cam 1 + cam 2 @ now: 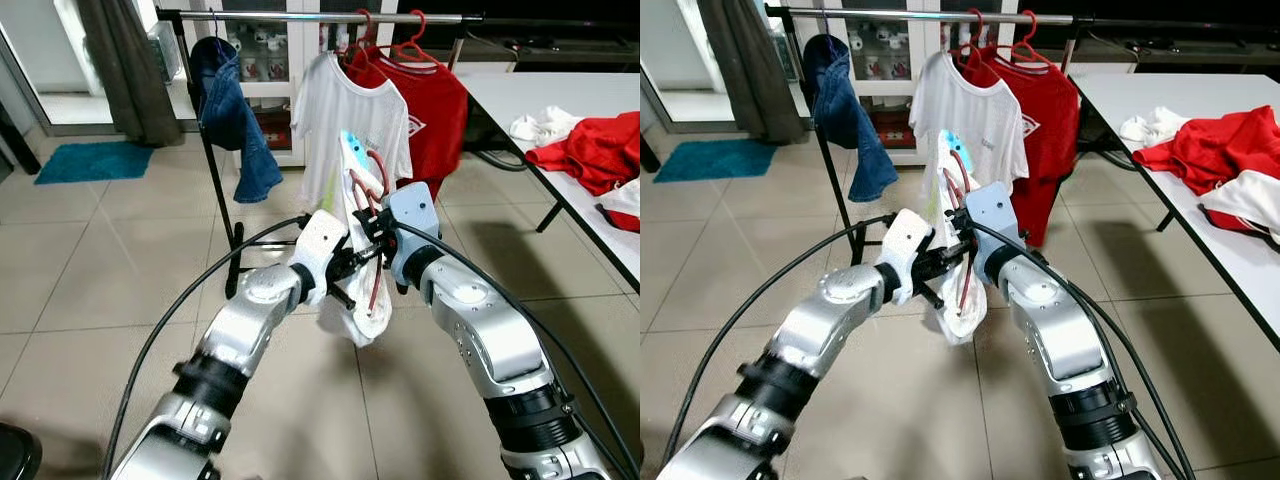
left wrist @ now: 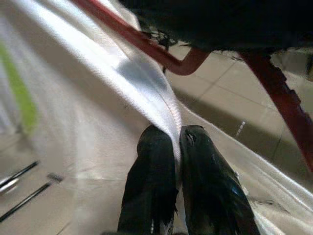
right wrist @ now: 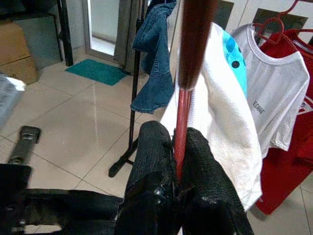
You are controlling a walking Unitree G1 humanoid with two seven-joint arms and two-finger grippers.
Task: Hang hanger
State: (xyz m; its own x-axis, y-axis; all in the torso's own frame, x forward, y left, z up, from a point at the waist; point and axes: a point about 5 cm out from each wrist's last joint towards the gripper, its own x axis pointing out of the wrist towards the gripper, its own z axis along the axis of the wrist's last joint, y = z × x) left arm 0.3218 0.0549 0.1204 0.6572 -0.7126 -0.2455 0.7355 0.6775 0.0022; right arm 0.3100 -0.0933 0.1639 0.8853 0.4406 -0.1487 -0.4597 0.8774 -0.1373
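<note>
The room had a pale tiled floor (image 1: 90, 260), a teal mat (image 1: 95, 160) by the doorway and grey curtains (image 1: 125, 60). A black clothes rail (image 1: 300, 17) carried blue jeans (image 1: 235, 120), a white T-shirt (image 1: 345, 120) and a red shirt (image 1: 435, 115). A white counter (image 1: 540, 95) bore red and white clothes (image 1: 590, 150) near its front edge. Above the floor, the right tool (image 3: 179, 147) was clenched on the dark red hanger (image 3: 188, 63), and the left tool (image 2: 177, 147) pinched the white garment (image 1: 362, 280) draped on it.
</note>
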